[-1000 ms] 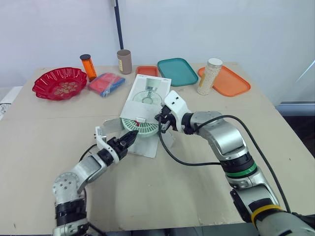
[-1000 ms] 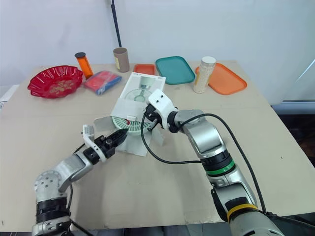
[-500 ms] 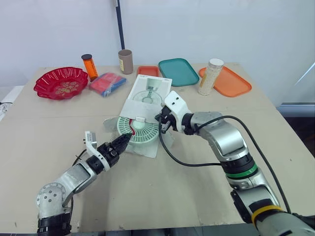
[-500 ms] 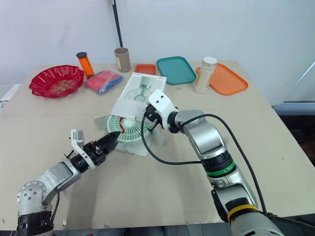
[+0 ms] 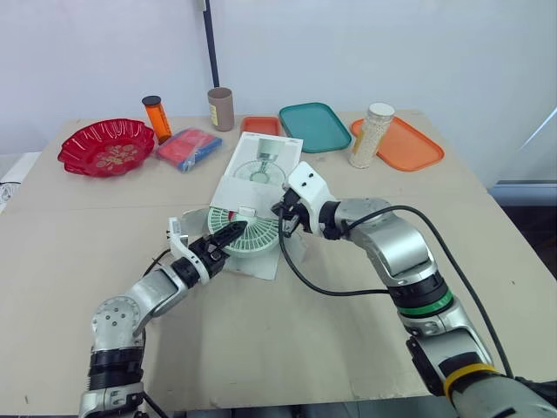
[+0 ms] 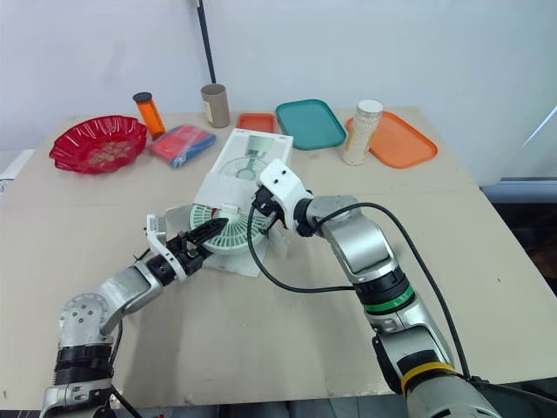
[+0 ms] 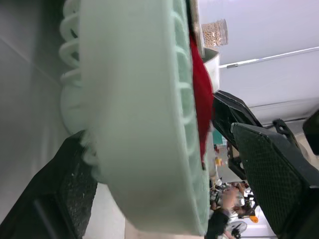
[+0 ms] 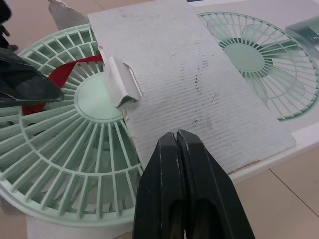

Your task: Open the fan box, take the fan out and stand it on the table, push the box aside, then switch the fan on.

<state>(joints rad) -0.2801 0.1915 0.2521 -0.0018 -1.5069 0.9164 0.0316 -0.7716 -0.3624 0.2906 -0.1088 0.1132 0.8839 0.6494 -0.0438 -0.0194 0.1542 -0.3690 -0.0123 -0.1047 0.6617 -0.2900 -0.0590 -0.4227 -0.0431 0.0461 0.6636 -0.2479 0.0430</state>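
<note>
**Arms.** The left arm reached forward and inward from the robot's left, forearm low over the table (image 5: pixel 261 348), with the left gripper (image 5: pixel 232 232) at the near-left rim of the fan (image 5: pixel 250 235). The left wrist view showed its fingers (image 7: pixel 55 199) parted and straddling that rim. One pad lay against the underside of the rim, and the other stood just off the grille face. The right arm bent at the elbow and came in from the right, its wrist turned toward the robot's left. The right gripper (image 8: pixel 177 137) was clenched, finger against finger with nothing between, and its tips were over the fan's right edge beside a corrugated flap (image 8: pixel 199 84).

**Fan and box.** The mint-green fan lay flat with its grille up (the disc's axis pointed toward the ceiling). It sat at the near, open end of the fan box (image 5: pixel 261 170), near the middle of the table. The corrugated flap and its tuck tab (image 8: pixel 122 82) lay over the far part of the grille, and a red ribbon (image 8: pixel 75 67) crossed the grille beside the hub. The box rested flat with its printed fan picture upward. Its long axis ran away from the robot, leaning slightly to the right.

**Background.** Along the far edge of the table stood a red bowl (image 5: pixel 106 146), an orange bottle (image 5: pixel 157 118), a blue-and-red packet (image 5: pixel 188 146), a brown cylinder (image 5: pixel 220 109), a small orange tray (image 5: pixel 260 125), a teal tray (image 5: pixel 314 127), a grain-filled jar (image 5: pixel 372 134) and a large orange tray (image 5: pixel 409 146).
</note>
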